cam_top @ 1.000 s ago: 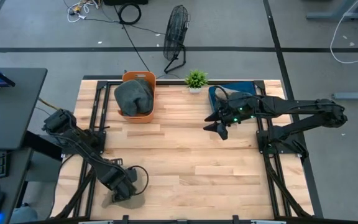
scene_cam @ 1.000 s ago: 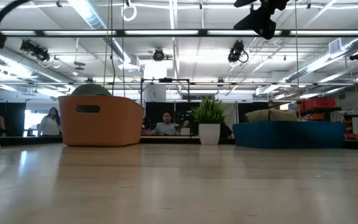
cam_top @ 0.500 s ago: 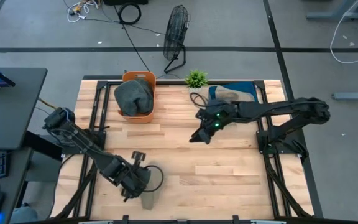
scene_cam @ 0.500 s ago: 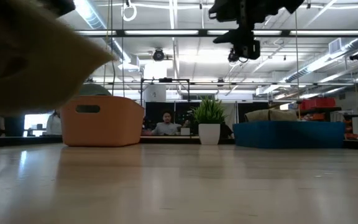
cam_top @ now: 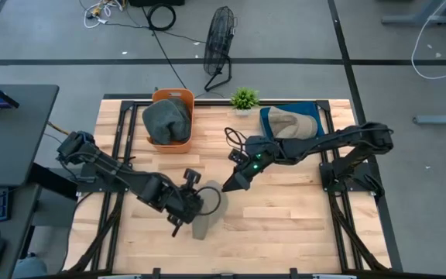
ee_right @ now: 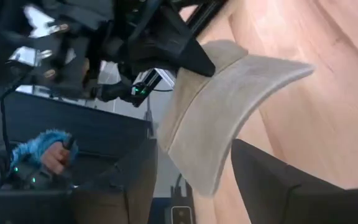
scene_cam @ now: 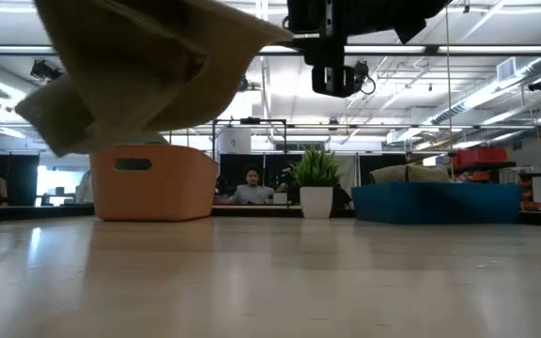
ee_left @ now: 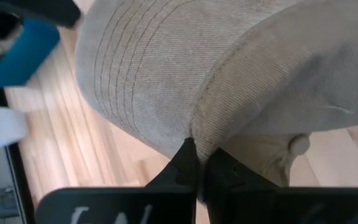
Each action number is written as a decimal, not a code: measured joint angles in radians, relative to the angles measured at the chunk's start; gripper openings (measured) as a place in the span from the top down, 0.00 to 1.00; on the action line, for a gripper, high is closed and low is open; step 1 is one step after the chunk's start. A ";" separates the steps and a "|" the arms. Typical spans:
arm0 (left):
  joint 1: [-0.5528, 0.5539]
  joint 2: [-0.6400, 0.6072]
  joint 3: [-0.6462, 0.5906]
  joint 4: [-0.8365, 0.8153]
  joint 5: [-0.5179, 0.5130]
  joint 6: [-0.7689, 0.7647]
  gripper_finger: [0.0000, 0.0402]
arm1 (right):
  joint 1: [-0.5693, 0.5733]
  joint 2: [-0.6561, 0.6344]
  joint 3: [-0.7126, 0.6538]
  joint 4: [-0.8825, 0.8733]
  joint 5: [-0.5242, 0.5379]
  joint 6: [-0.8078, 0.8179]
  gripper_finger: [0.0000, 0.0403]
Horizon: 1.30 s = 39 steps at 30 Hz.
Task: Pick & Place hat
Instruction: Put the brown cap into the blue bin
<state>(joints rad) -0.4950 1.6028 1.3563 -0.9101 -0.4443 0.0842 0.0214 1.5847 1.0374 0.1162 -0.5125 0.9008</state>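
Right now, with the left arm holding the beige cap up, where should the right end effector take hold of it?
Take the brim. In the right wrist view the beige cap hangs with its curved brim jutting free toward the open right end effector, while the left end effector pinches the crown's edge. Come in from the right arm's side, one finger on each face of the brim's edge.
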 joint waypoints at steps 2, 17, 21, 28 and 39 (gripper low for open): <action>0.009 0.000 0.000 0.035 -0.001 0.033 0.99 | 0.001 0.008 0.000 -0.003 0.013 0.035 0.49; 0.021 0.000 0.000 0.099 -0.104 0.111 0.96 | 0.000 0.017 0.000 -0.006 0.023 0.034 0.62; 0.021 0.000 0.000 0.120 -0.103 0.112 0.91 | -0.001 0.017 0.000 0.001 0.023 0.023 0.77; 0.023 0.000 0.000 0.111 -0.103 0.107 0.79 | -0.001 0.017 0.000 -0.024 0.026 0.005 0.97; 0.021 0.000 0.000 0.114 -0.126 -0.209 0.55 | -0.060 -0.032 0.000 -0.142 0.052 0.026 0.98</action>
<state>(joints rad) -0.4738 1.6028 1.3567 -0.7963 -0.5702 -0.1252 -0.0385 1.5523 1.0374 -0.0261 -0.4607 0.9266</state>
